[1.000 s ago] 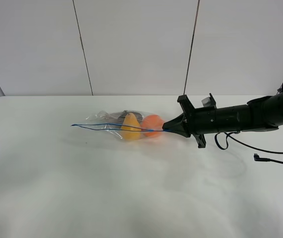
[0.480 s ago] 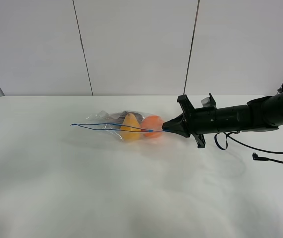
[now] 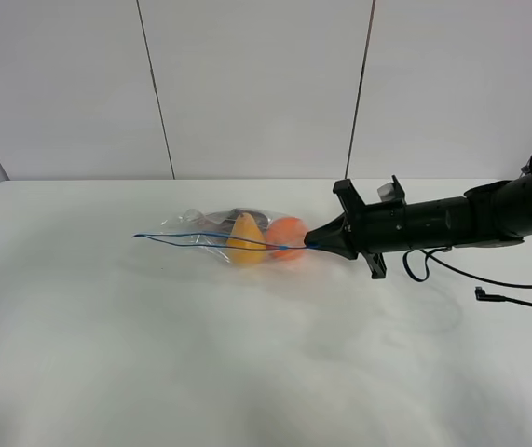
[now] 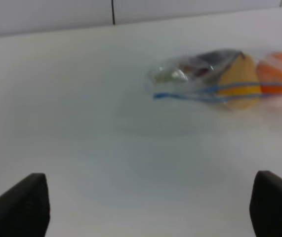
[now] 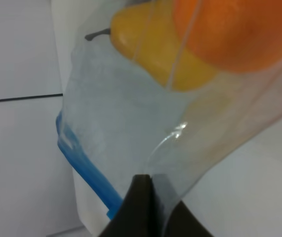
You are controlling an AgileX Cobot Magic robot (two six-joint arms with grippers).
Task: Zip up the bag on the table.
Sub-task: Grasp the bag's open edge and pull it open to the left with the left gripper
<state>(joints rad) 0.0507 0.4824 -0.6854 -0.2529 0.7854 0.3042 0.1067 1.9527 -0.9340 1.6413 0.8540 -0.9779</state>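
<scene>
Nothing I can see has shifted since the earlier frames: the right claw [image 3: 308,240] stays at the same spot, with the bag [image 3: 189,226] where it was.

The bag lies on the white, smooth counter [image 3: 247,372], toward 12 o'clock from the counter's middle, with its long side running from 9 to 3 o'clock. It is clear, crinkly plastic with glints along its folds. A thin blue zip line [image 3: 200,234] runs along its length. From above it reads as two strands that meet at the 9 o'clock tip and at the claw, and sit slightly apart between.

Through the plastic show a yellow pear [image 3: 245,240] with a tapered top, a round orange fruit [image 3: 287,234] touching it on its 3 o'clock side, and a dark item [image 3: 238,216] behind them at 12 o'clock, too blurred to make out.

The black right arm reaches in from 3 o'clock, lying nearly level. Its claw narrows to a point at the bag's 3 o'clock end. In the right wrist view the two dark fingers [image 5: 140,207] are pressed together with a fold of the clear film pinched between them, just beside the blue strip.

The left claw [image 4: 150,205] is spread wide and holds nothing. Its two dark, blunt fingertips sit at opposite edges of the left wrist view, above bare counter and well apart from the bag.
</scene>
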